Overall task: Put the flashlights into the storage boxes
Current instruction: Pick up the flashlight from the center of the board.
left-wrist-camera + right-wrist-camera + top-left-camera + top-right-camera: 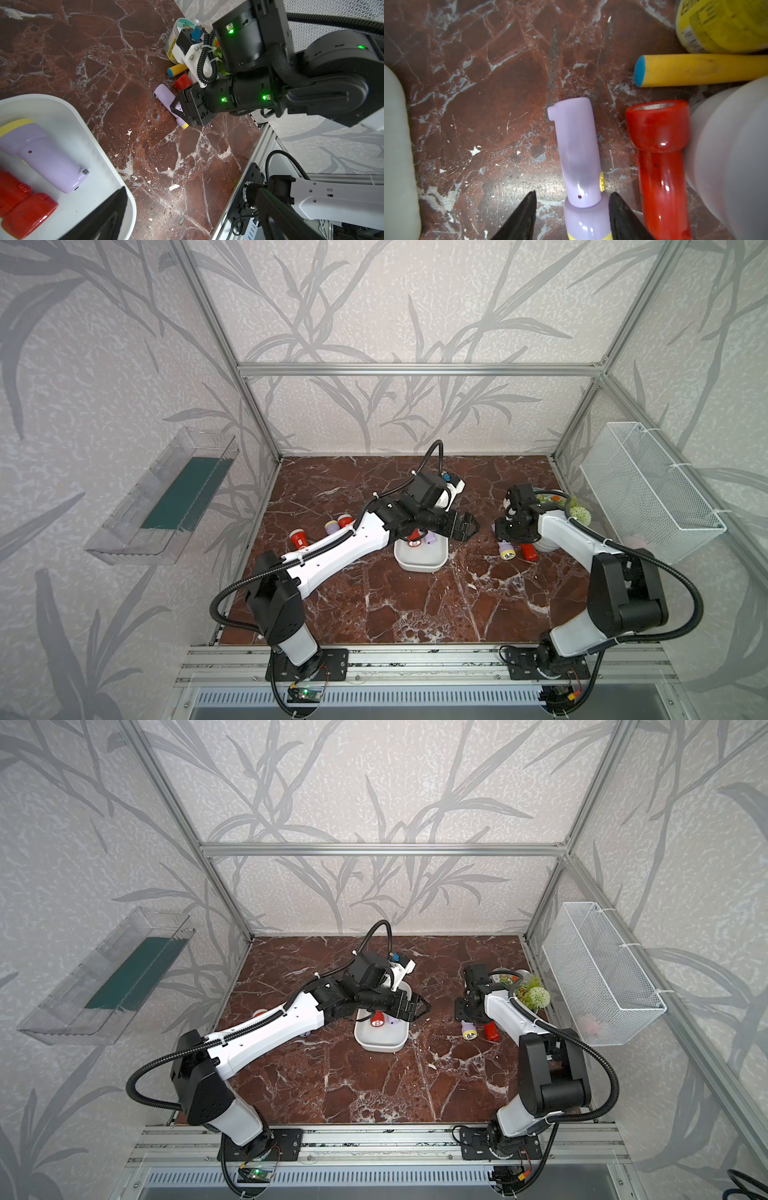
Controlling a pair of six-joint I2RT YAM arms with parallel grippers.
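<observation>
The white storage box point(419, 563) point(380, 1043) point(83, 124) holds a red flashlight point(377, 1020) and a lavender one point(47, 158). My left gripper point(467, 526) point(193, 218) hangs open and empty just past the box's right rim. On the right a lavender flashlight point(505, 551) point(579, 149) lies beside a red one point(528, 551) point(660, 158). My right gripper point(503, 540) point(572, 218) is low over the lavender one, open and straddling its head. One finger is close against it, the other stands apart. More flashlights point(297, 539) lie left of the left arm.
A yellow jar point(724, 25), a yellow stick with a blue end point(695, 69) and a stack of white bowls point(733, 162) crowd the red flashlight on the right. A white wire basket point(648, 489) hangs on the right wall and a clear tray point(166, 497) on the left wall.
</observation>
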